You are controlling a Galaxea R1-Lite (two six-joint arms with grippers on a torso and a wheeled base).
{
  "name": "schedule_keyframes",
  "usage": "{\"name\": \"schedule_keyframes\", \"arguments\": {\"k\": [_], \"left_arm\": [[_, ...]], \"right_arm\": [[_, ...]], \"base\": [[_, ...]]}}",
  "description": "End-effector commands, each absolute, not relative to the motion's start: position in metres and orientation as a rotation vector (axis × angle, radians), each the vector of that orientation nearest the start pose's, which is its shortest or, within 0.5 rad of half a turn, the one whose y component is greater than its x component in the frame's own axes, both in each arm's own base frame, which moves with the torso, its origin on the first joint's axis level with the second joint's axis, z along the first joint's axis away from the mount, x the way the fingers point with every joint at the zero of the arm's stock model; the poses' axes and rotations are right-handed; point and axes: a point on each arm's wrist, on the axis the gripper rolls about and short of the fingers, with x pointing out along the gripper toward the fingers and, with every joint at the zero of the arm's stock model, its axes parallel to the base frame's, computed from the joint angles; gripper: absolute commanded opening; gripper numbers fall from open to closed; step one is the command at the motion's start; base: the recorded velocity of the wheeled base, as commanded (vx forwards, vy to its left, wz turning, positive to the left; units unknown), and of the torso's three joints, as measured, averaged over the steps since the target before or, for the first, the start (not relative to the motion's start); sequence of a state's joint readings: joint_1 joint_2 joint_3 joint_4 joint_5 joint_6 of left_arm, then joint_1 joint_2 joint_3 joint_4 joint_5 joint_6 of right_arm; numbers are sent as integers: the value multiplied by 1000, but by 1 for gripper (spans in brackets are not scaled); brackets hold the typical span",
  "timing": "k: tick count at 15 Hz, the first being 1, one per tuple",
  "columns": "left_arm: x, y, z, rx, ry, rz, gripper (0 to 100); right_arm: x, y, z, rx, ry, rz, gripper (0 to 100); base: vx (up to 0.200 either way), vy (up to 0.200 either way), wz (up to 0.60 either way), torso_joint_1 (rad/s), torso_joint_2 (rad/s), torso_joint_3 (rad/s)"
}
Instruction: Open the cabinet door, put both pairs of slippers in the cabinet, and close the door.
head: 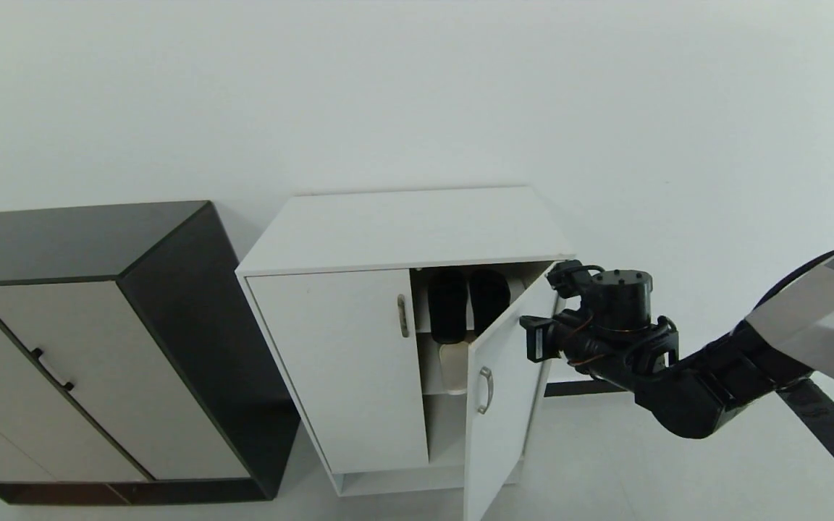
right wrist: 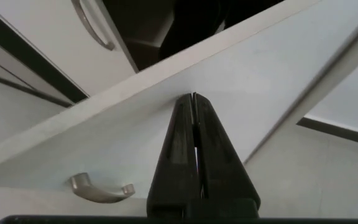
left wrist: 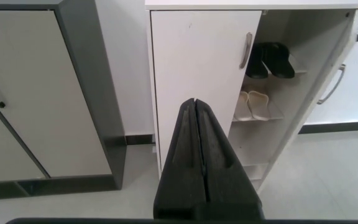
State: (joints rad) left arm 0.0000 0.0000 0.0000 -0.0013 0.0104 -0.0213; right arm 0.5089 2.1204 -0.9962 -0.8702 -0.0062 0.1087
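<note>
Both pairs of slippers are inside the white cabinet [head: 402, 228]: the black pair [head: 464, 300] lies side by side on the top shelf, and the cream pair [head: 453, 365] lies on the shelf just below, near that shelf's front edge. The left wrist view shows them the same way, black pair [left wrist: 270, 60] above cream pair [left wrist: 253, 104].

The cabinet's left door [head: 337, 365] is closed. The right door [head: 505, 383] stands partly open, hinged at the cabinet's right side, with its free edge swung out toward me. Each door has a small metal handle [head: 485, 389] near its inner edge.

My right gripper [right wrist: 194, 97] is at the outer face of the open door [right wrist: 266, 68], near its top edge. Its fingers are pressed together with nothing between them, and the tips sit right at the panel above that door's handle [right wrist: 98, 190]. From the head view I cannot tell whether they actually touch.

My left gripper [left wrist: 194, 101] hangs well apart from the cabinet, pointing at the closed left door [left wrist: 197, 68], its fingers closed flat against each other and holding nothing.

A dark cabinet [head: 192, 340] with pale doors stands just beside the white one on its left, both backed against a plain white wall [head: 417, 94] on a pale floor [head: 605, 463]
</note>
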Motion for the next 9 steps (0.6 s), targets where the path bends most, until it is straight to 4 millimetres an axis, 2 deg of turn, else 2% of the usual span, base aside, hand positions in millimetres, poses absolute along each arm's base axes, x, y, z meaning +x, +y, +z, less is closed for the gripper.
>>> {"name": "schedule_keyframes", "arguments": {"k": [1, 6, 9], "left_arm": [[-23, 0, 76, -21, -2, 11, 0], [-23, 0, 76, -21, -2, 11, 0], [-23, 0, 76, -21, -2, 11, 0]], "right_arm": [[363, 202, 95, 41, 274, 486, 0], [401, 202, 83, 53, 238, 448, 0], [413, 201, 75, 55, 240, 432, 0]], "base": [[0, 0, 0, 0, 0, 0], [0, 0, 0, 0, 0, 0], [0, 0, 0, 0, 0, 0]]}}
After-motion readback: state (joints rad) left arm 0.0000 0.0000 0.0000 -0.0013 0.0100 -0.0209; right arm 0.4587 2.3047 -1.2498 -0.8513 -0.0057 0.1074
